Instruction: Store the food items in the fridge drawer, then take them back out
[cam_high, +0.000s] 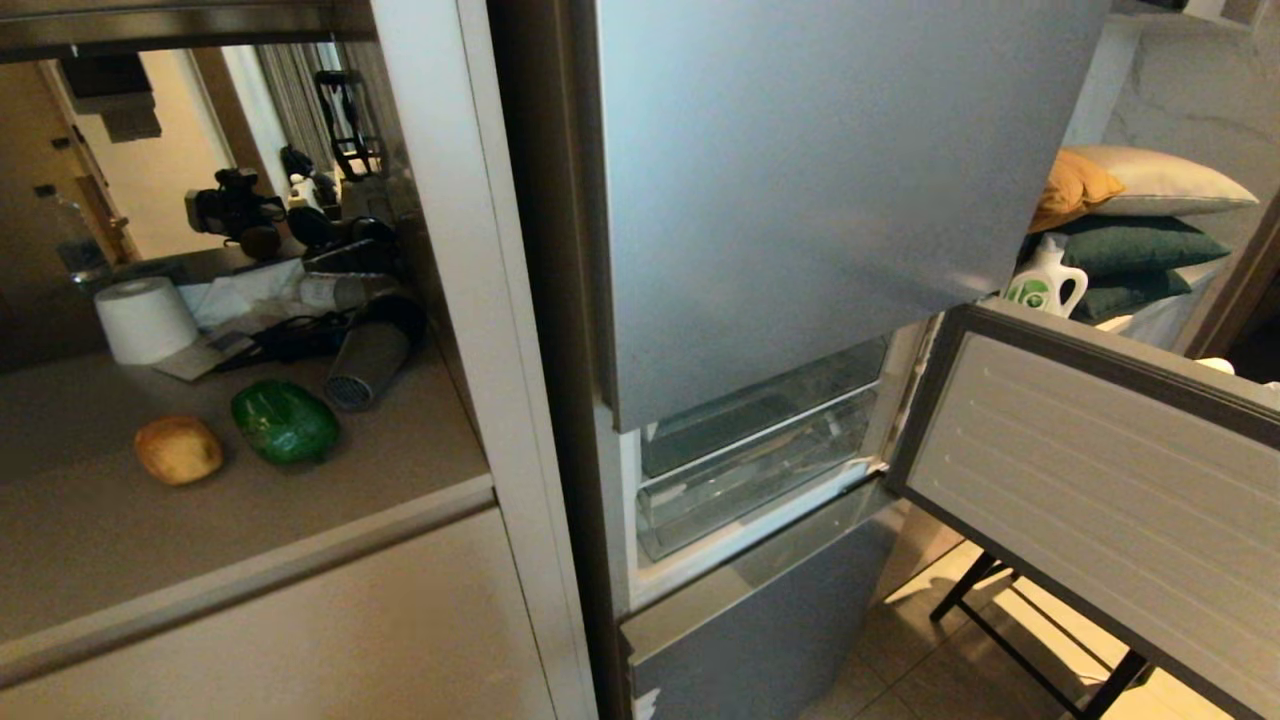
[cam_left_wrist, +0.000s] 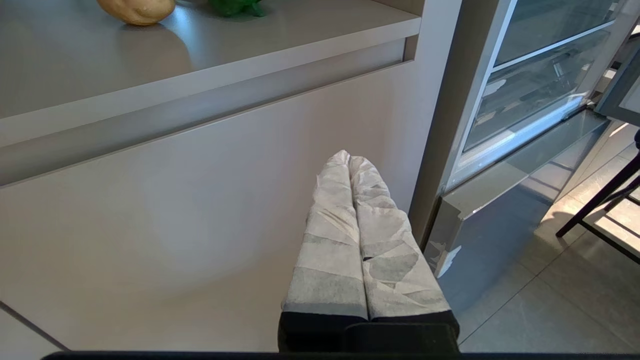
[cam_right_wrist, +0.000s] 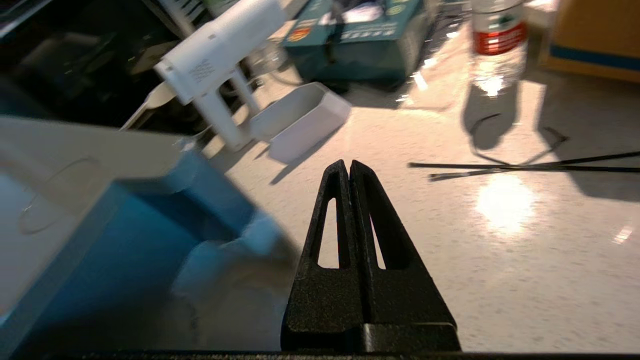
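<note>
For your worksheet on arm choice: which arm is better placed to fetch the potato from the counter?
Probably the left: its shut tool hangs below the counter holding the potato; the right tool faces another surface.

Beside the fridge, a beige counter cluttered at the back: white paper roll, grey hair dryer, black camera. Further right, stacked pillows behind a white detergent bottle. Elsewhere, on a speckled white surface: clear water bottle, teal box, white tray.
</note>
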